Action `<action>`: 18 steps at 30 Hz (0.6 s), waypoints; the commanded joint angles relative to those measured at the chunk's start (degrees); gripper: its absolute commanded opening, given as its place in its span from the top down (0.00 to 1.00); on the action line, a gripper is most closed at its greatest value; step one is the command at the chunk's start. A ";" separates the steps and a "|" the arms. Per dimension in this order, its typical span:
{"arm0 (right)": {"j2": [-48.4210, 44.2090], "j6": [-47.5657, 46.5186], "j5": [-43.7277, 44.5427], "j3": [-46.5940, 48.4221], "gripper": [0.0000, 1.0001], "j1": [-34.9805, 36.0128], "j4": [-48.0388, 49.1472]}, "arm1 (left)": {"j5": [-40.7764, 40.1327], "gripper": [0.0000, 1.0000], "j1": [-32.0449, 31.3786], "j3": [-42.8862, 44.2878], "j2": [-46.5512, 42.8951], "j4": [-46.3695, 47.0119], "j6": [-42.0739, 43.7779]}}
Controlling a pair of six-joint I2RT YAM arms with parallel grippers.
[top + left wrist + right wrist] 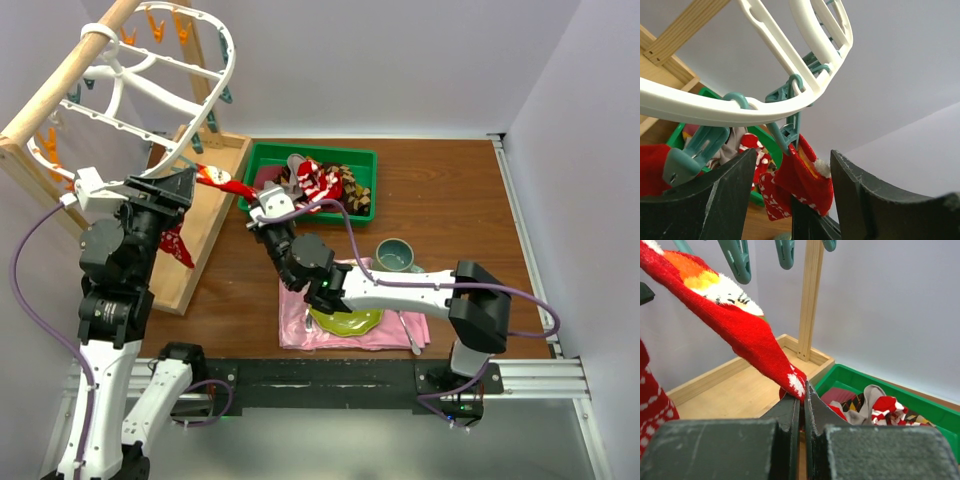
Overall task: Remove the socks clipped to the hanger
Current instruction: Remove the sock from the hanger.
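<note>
Right gripper (802, 390) clamped on the toe of the red sock (735, 325), which stretches toward upper left; left gripper (791, 162), jaws wide, flanks its cuff below a teal clip (790, 132) on the white hanger (715, 112).

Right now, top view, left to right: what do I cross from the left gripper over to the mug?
left gripper → red sock → right gripper → mug. Left out: green bin and pink cloth, since both overlap the right gripper and the mug sideways.
</note>
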 commanded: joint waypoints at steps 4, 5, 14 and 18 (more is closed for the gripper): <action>3.65 -8.20 4.87 0.35 1.00 2.65 11.45 | -4.49 0.35 -0.18 -0.71 0.82 2.22 -1.16; 4.09 -9.09 5.13 0.70 1.00 2.83 11.99 | -4.93 0.35 -0.18 -0.80 0.91 2.40 -1.25; 7.17 -15.34 5.49 2.11 1.00 4.67 16.39 | -7.30 0.36 -0.18 -1.06 2.23 3.71 -0.64; 6.21 -14.90 4.08 1.41 1.00 4.85 16.03 | -7.48 0.36 -0.18 -1.59 2.40 5.21 0.50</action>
